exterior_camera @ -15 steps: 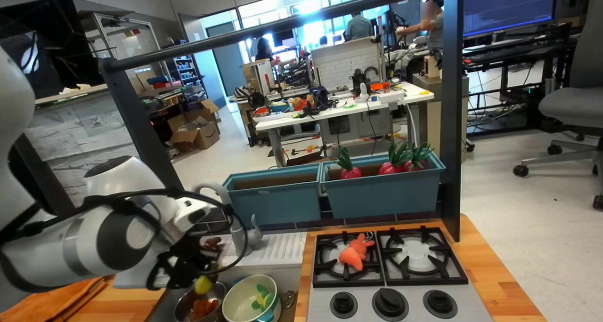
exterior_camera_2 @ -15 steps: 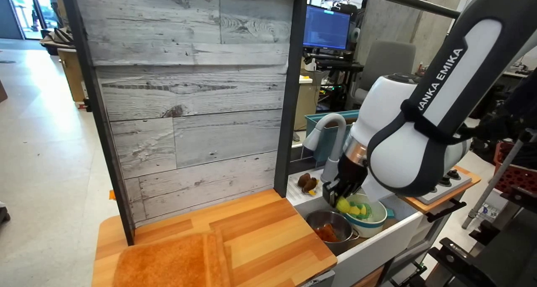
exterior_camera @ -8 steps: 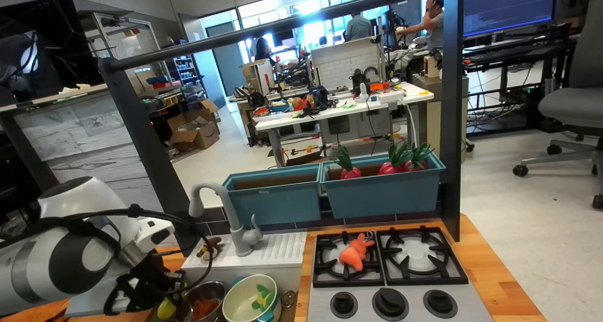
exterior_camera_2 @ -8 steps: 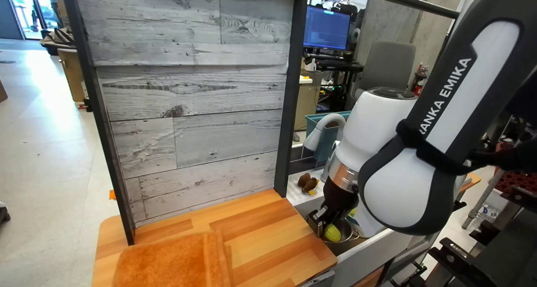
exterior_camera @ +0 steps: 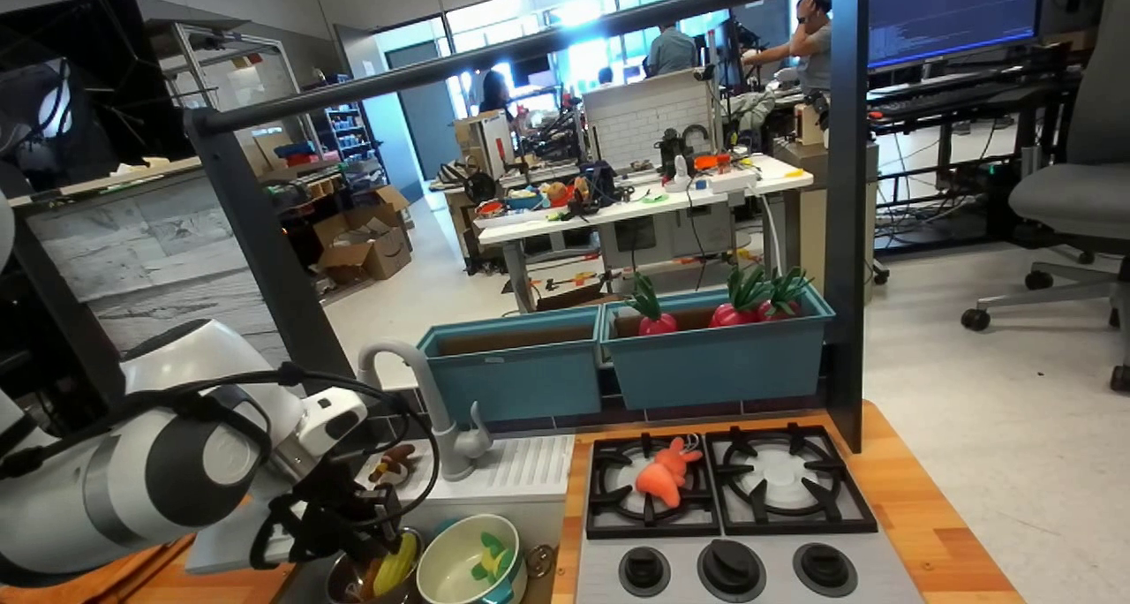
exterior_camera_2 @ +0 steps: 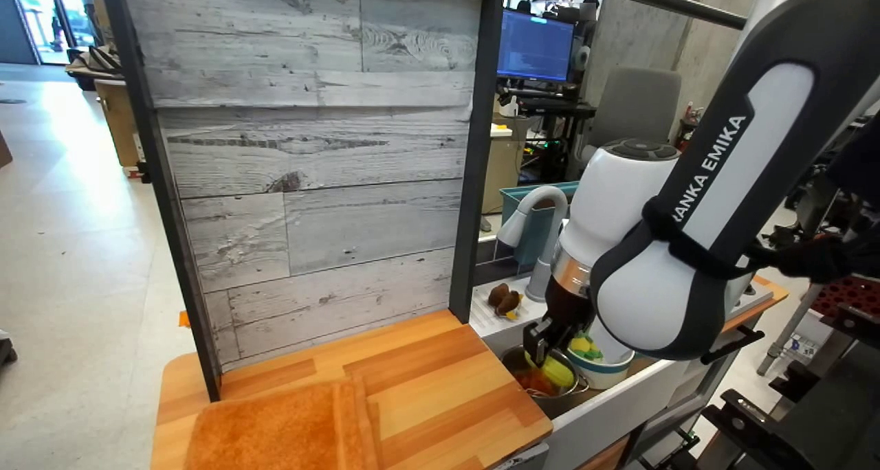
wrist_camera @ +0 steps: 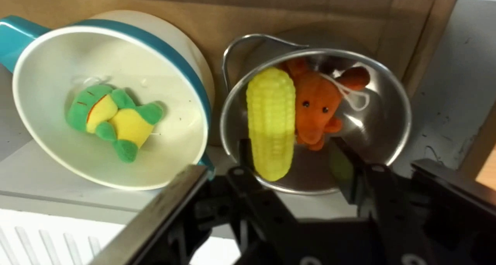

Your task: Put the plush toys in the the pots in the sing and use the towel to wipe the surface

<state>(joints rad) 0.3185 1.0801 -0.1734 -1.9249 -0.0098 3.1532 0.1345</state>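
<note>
My gripper (wrist_camera: 293,150) is open above the metal pot (wrist_camera: 406,106) in the sink; it also shows in an exterior view (exterior_camera_2: 542,343). The yellow corn toy (wrist_camera: 271,121) stands between the fingers, close to the left one and apart from the right one. It is at the pot's left side, beside an orange plush (wrist_camera: 316,102) in that pot. A green and yellow plush (wrist_camera: 116,117) lies in the white pot (wrist_camera: 182,145). A brown plush (exterior_camera_2: 504,298) is on the drainboard. A coral plush (exterior_camera: 666,476) lies on a stove burner. The orange towel (exterior_camera_2: 275,429) lies on the wooden counter.
The grey faucet (exterior_camera: 450,445) rises behind the sink, close to the arm. The stove (exterior_camera: 733,480) is beside the sink. Teal planters (exterior_camera: 512,370) stand at the back. The sink's front wall (exterior_camera_2: 619,405) borders the pots. A wooden counter (exterior_camera_2: 440,387) adjoins the sink.
The gripper swung away from the white pot and then partly back, now over the metal pot. The corn toy, earlier hanging at the gripper, is now down in the metal pot with the jaws apart.
</note>
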